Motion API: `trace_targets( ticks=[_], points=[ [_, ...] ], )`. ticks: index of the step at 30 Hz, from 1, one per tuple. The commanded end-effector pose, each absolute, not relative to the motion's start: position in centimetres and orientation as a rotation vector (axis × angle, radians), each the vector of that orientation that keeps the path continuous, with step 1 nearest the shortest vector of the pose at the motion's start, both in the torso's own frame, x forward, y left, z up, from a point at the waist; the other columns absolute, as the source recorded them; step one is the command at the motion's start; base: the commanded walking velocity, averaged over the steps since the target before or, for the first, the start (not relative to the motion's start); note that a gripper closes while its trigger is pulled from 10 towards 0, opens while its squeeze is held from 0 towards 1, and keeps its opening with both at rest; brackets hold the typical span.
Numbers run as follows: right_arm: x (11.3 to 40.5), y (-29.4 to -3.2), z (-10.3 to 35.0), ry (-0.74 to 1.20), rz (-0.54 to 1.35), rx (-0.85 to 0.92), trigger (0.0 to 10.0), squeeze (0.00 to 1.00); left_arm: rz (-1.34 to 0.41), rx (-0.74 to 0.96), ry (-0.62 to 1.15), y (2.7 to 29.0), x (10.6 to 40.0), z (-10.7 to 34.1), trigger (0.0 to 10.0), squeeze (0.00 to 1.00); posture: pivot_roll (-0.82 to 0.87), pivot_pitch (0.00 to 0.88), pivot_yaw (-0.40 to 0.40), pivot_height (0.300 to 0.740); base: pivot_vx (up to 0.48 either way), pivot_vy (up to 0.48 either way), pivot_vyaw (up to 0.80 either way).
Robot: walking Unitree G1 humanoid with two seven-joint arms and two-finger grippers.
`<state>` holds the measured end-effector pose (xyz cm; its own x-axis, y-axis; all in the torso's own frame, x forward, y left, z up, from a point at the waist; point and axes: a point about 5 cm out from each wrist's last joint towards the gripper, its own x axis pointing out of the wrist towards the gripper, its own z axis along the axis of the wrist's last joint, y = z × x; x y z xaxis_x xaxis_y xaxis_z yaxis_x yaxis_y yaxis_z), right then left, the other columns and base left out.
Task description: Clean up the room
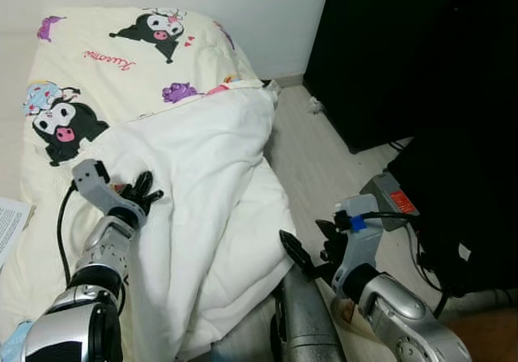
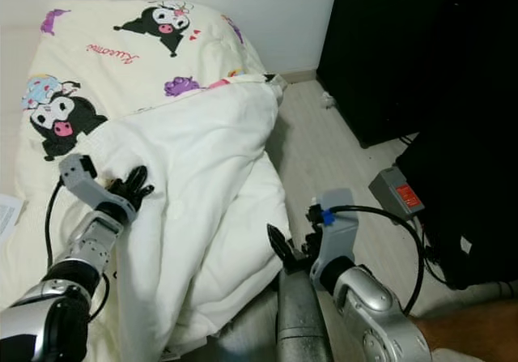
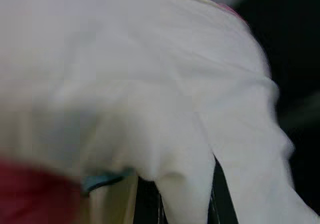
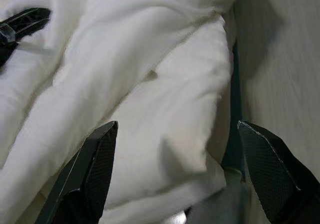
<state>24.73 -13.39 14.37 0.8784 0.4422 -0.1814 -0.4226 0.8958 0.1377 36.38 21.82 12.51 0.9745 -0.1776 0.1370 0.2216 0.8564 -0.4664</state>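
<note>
right gripper (image 1: 312,253), fingers spread wide and empty, is hovering near the rumpled white duvet (image 1: 210,208); left gripper (image 1: 139,192) is pinching its fold. bed-making barely begun.

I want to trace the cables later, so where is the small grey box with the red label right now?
In the left eye view, the small grey box with the red label lies on the pale wood floor on the robot's right, beside the black cabinet.
</note>
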Motion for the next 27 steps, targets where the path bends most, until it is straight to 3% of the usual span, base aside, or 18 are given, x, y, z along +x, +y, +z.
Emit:
trace_targets(
  ticks=[1,2,3,4,5,6,7,8,9,10,11,12,13,14,15,16,21,27],
  points=[
    [24.6,-13.5,13.9,0.226,0.448,0.092,10.0,0.0,-0.267,-0.474,-0.073,21.0,36.1,11.9,0.0,0.0,-0.29,0.268,-0.016,0.55,0.0,0.0,0.0],
    [25.0,-13.4,14.0,0.216,0.453,0.088,10.0,0.0,-0.461,-0.411,-0.081,19.1,35.6,12.2,0.0,0.0,-0.28,0.253,-0.015,0.55,0.0,0.0,0.0],
    [25.0,-13.4,14.0,0.216,0.453,0.088,10.0,0.0,-0.461,-0.411,-0.081,19.1,35.6,12.2,0.0,0.0,-0.28,0.253,-0.015,0.55,0.0,0.0,0.0],
    [25.5,-13.4,14.2,0.206,0.457,0.083,10.0,0.0,-0.69,-0.364,-0.066,16.8,34.5,12.2,0.0,0.0,-0.28,0.238,-0.013,0.55,0.0,0.0,0.0],
    [25.5,-13.4,14.2,0.206,0.457,0.083,10.0,0.0,-0.69,-0.364,-0.066,16.8,34.5,12.2,0.0,0.0,-0.28,0.238,-0.013,0.55,0.0,0.0,0.0],
    [26.1,-13.4,14.3,0.193,0.459,0.079,10.0,0.0,-0.934,-0.333,-0.017,14.1,32.5,11.7,1.1,0.0,-0.26,0.207,-0.009,0.55,0.0,0.0,0.0],
    [26.1,-13.4,14.3,0.193,0.459,0.079,10.0,0.0,-0.934,-0.333,-0.017,14.1,32.5,11.7,1.1,0.0,-0.26,0.207,-0.009,0.55,0.0,0.0,0.0],
    [26.7,-13.5,14.6,0.179,0.46,0.071,10.0,0.0,-1.151,-0.314,0.054,11.3,29.9,10.7,2.0,0.0,-0.26,0.187,-0.006,0.55,0.0,0.0,0.0],
    [26.7,-13.5,14.6,0.179,0.46,0.071,10.0,0.0,-1.151,-0.314,0.054,11.3,29.9,10.7,2.0,0.0,-0.26,0.187,-0.006,0.55,0.0,0.0,0.0],
    [27.2,-13.5,14.8,0.164,0.46,0.064,10.0,0.0,-1.324,-0.321,0.136,9.0,27.0,9.4,2.6,0.0,-0.26,0.169,-0.001,0.55,0.0,0.0,0.0],
    [27.7,-13.5,15.0,0.152,0.461,0.058,10.0,0.0,-1.432,-0.337,0.209,7.2,24.8,8.0,2.0,0.0,-0.26,0.15,0.002,0.55,0.0,0.0,0.0],
    [27.7,-13.5,15.0,0.152,0.461,0.058,10.0,0.0,-1.432,-0.337,0.209,7.2,24.8,8.0,2.0,0.0,-0.26,0.15,0.002,0.55,0.0,0.0,0.0],
    [28.1,-13.5,15.3,0.139,0.46,0.054,10.0,0.0,-1.49,-0.352,0.256,5.8,23.3,6.9,3.1,0.0,-0.27,0.14,0.004,0.55,0.0,0.0,0.0],
    [28.5,-13.6,15.5,0.129,0.459,0.049,10.0,0.0,-1.505,-0.373,0.284,4.8,22.7,6.0,7.6,0.0,-0.27,0.123,0.006,0.55,0.0,0.0,0.0],
    [28.7,-13.7,15.6,0.122,0.458,0.046,10.0,0.0,-1.497,-0.365,0.291,4.1,22.5,5.5,7.6,0.0,-0.27,0.119,0.006,0.55,0.0,0.0,0.0],
    [28.9,-13.8,15.7,0.116,0.458,0.041,10.0,0.0,-1.468,-0.37,0.296,3.3,22.7,5.2,10.0,0.0,-0.27,0.111,0.007,0.55,0.0,0.0,0.0],
    [29.1,-13.9,15.8,0.108,0.458,0.036,10.0,0.0,-1.403,-0.363,0.295,2.3,23.1,5.0,10.0,0.0,-0.27,0.097,0.012,0.55,0.0,0.0,0.0],
    [29.9,-13.9,15.9,0.084,0.454,0.032,10.0,0.0,-1.16,-0.383,0.3,1.1,25.5,5.8,10.0,0.0,-0.26,0.065,0.026,0.55,0.0,0.0,0.0]
  ],
)
